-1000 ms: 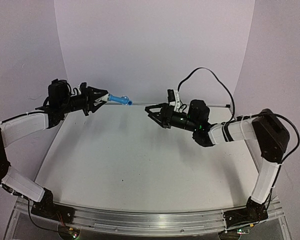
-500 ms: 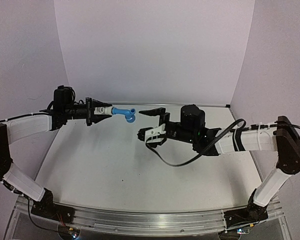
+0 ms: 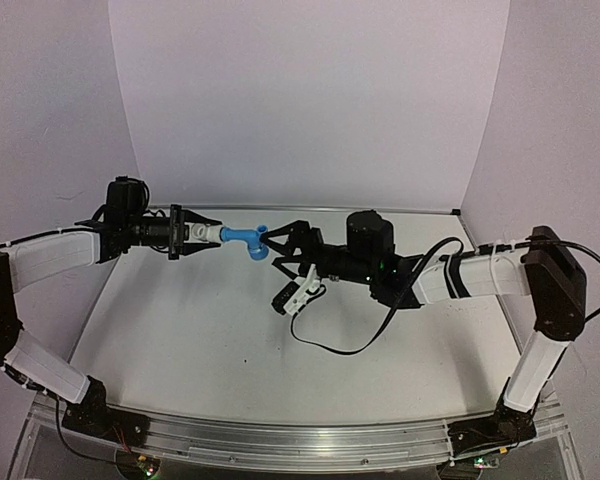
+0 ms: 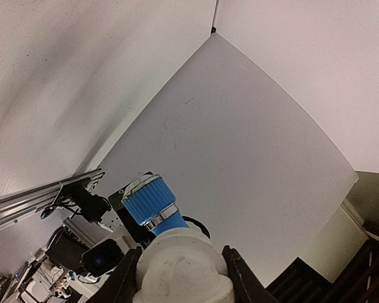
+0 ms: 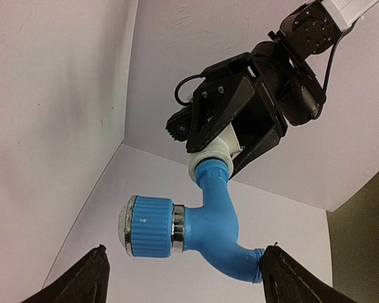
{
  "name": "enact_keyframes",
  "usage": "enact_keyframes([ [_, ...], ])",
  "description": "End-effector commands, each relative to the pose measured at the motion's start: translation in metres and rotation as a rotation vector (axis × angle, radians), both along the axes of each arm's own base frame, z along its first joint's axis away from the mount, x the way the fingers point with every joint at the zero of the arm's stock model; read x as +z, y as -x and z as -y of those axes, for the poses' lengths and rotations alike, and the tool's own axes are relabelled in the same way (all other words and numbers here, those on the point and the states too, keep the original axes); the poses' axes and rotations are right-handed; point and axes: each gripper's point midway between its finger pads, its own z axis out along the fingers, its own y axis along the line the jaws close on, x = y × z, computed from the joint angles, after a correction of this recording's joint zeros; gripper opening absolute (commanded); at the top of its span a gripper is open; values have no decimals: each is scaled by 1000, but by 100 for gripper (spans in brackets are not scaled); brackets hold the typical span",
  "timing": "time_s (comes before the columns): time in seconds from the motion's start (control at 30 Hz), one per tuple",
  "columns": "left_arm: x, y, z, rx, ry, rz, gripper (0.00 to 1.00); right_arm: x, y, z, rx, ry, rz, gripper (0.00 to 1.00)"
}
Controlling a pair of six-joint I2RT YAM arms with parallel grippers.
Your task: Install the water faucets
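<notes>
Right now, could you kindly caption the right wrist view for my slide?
Left gripper holds the blue faucet out between the right gripper's open fingers.

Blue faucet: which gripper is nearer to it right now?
Left. The left gripper is clamped on the blue faucet, holding it by its white end. The right gripper sits at the bent end with open jaws on either side, not gripping.

Above the far middle of the white table [image 3: 180, 330], the left gripper [image 3: 202, 236] reaches rightward, clamped on a white fitting [image 3: 209, 234] from which the light-blue tap body [image 3: 242, 238] projects. The right gripper [image 3: 271, 250], reaching leftward, has its jaws spread about the bent spout; whether they touch it cannot be told. A black cable [image 3: 350, 346] hangs in a loop beneath the right arm.
</notes>
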Motion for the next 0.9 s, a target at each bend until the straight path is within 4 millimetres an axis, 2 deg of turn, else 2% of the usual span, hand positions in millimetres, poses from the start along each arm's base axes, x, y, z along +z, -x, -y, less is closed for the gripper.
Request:
enact_keyframes([
  [0.0,22,16,0,-50,43,28,0,22,1,-17,90,86,436,85],
  [0.23,28,20,1,-64,53,28,0,26,0,-30,130,79,514,84],
  [0.53,34,29,1,-93,66,40,0,30,-17,-49,117,58,606,84],
  [0.73,37,23,0,-69,49,85,0,29,-10,-37,91,9,413,88],
  [0.8,31,21,-1,-58,39,83,0,33,-4,-25,73,-25,259,89],
  [0.87,26,18,-2,-45,30,74,0,27,2,-16,67,-35,132,90],
])
